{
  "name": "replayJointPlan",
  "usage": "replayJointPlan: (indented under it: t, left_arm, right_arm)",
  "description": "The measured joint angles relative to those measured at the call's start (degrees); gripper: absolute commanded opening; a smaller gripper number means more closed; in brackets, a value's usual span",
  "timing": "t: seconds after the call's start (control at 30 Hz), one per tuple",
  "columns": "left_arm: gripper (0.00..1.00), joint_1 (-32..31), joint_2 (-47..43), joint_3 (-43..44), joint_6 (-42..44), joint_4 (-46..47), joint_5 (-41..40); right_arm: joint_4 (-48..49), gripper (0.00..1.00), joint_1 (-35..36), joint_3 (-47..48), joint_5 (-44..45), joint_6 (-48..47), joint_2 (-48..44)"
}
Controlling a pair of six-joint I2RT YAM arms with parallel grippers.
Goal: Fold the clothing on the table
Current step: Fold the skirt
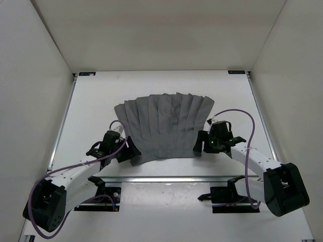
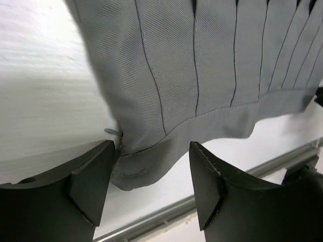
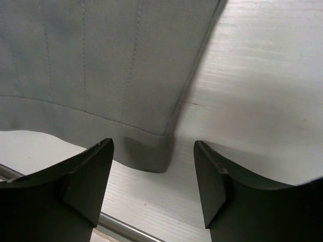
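Grey skirt (image 1: pixel 164 126): pleated and fan-shaped, it lies flat on the white table (image 1: pixel 91 116) between the two pincers. Its narrow band end is at their fingertips and the wide hem spreads beyond them.
Feel: it looks like soft, thin woven cloth, so it is probably light and limp. It will likely sag and drag unless both corners are lifted together.
Pleats: these are long straight creases running away from the pincers. They may splay or bunch if the cloth is pulled sideways.
Slip: the weave looks matte rather than slick. The stitched band is the thickest part, so it is likely the firmest thing to pinch.
Hold: the two band corners look like the best grip, one per pincer, each taken over the doubled, sewn edge.
Left pincer (image 2: pixel 151 148): open, with nothing gripped. The left band corner sits in the gap and lies against or very close to the left-hand finger.
Right pincer (image 3: pixel 154 146): open, with nothing gripped. The right band corner lies between the fingers, clear of both.
Rail (image 1: pixel 166 178): a metal strip runs just this side of both pincers, on the near side of the band.
Hidden: the underside of the skirt and any second layer are out of sight. Both wrist views cut off the hem.
Unclear: a small pale blue scrap pokes out of the cloth beside the left pincer's left-hand finger. It could be a thread or a tag. Whether the fingertips touch the table cannot be told.
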Motion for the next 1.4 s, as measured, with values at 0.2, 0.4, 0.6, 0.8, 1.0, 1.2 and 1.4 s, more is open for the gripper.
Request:
replayJointPlan:
  t: [0.2,0.4,0.6,0.8,1.0,1.2,1.4]
  left_arm:
    - [0.73,-0.5,-3.4,-0.7,-0.8,-3.8,1.4]
    - [0.79,-0.6,-8.6,-2.3,-1.7,-7.8,1.9]
    - [0.82,-1.5,-13.7,-4.4,-4.5,-8.0,3.0]
    - [0.45,-2.4,-14.8,-7.1,-7.4,-8.3,2.8]
    - [0.00,-3.2,-11.9,-6.8,-8.2,-7.6,1.9]
    - [0.00,-0.3,-11.1,-2.6,-5.2,-11.1,-0.6]
    - [0.00,3.0,-6.4,16.1,2.6,-17.2,-2.2]
  right_arm:
    - [2.5,0.49,0.7,-1.0,-0.9,0.9,0.8]
    - [3.4,0.29,3.2,-1.0,0.1,1.4,1.8]
    - [3.7,0.00,4.9,-0.5,0.9,1.9,4.2]
    - [3.8,0.00,5.9,-0.5,1.1,2.4,4.1]
    - [3.7,0.00,6.0,-0.5,1.0,2.3,4.0]
    - [-1.2,0.00,6.0,-0.3,0.1,0.7,0.2]
    - [-13.1,0.00,5.1,12.4,-3.2,-5.0,-6.6]
